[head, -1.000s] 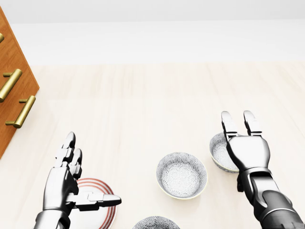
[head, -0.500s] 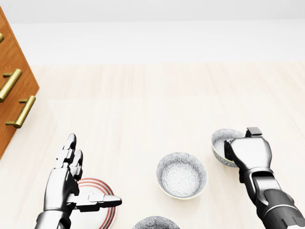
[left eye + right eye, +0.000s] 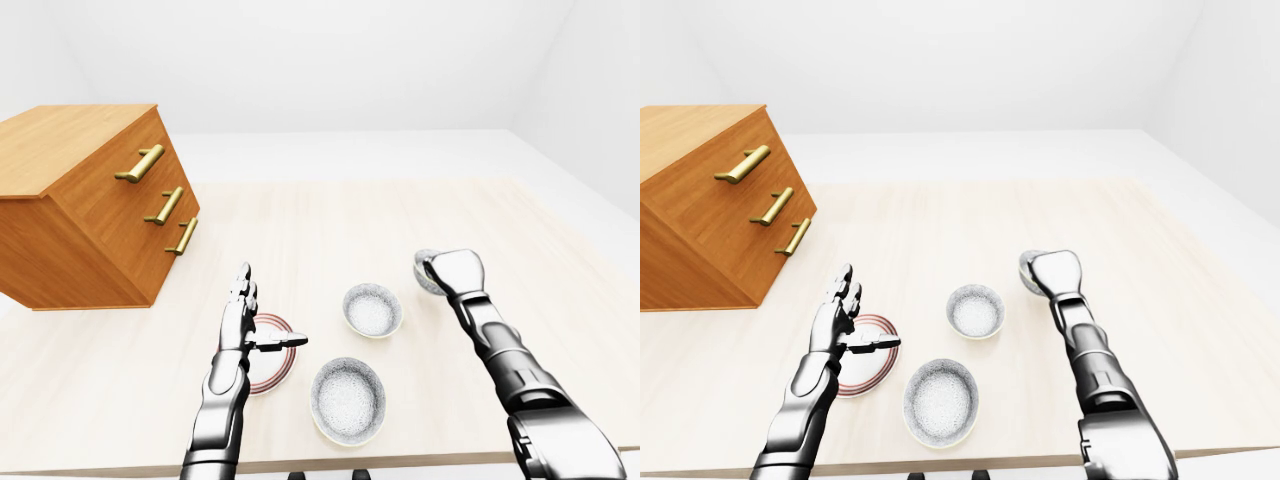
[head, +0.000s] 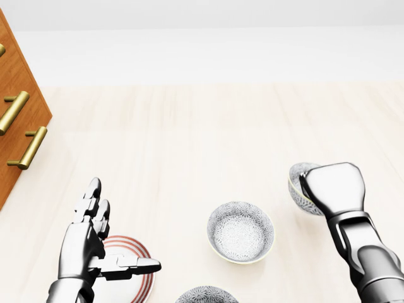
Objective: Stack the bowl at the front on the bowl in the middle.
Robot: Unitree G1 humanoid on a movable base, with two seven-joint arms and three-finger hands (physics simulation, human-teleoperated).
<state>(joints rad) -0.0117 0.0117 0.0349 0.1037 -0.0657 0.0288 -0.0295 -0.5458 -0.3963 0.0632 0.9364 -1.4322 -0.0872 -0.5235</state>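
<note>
Fingers curled round the far bowl [image 4: 298, 185], the right hand [image 4: 334, 189] holds it up-right of the middle bowl [image 4: 241, 231] in the head view; the left hand [image 4: 85, 243], fingers spread, hangs farther left.

Bowl [image 3: 347, 398] [image 3: 372, 309] [image 4: 298, 186]: three. Plate [image 3: 262, 375]: one. Drawer chest [image 3: 90, 215]: one. Table [image 3: 330, 220]: one.
</note>
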